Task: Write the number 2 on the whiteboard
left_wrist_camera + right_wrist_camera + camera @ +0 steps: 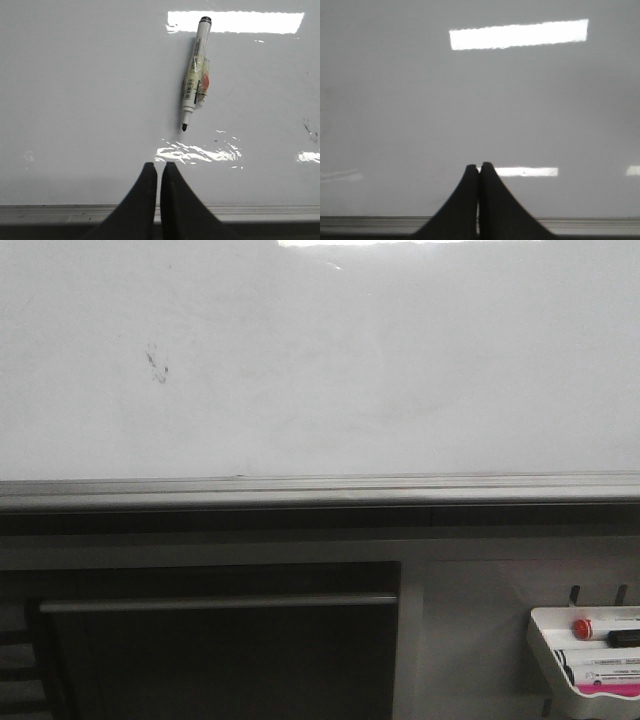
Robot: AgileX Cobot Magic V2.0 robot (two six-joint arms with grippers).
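Observation:
The whiteboard [380,370] fills the upper front view, with a grey metal rail [320,490] along its lower edge. No number 2 shows on it; only a small faint dark smudge [157,363]. In the left wrist view a white marker [196,70] with its black tip uncapped rests against the whiteboard [80,100], tip pointing towards my left gripper [159,165]. That gripper is shut and empty, short of the marker tip. My right gripper [479,166] is shut and empty in front of bare whiteboard [545,110]. Neither gripper shows in the front view.
A small white marker tray [545,640] hangs at the lower right below the rail and holds several markers, one with a red cap [582,629]. A dark recess with a horizontal bar [220,602] lies below the rail. Faint marks [307,127] dot the board.

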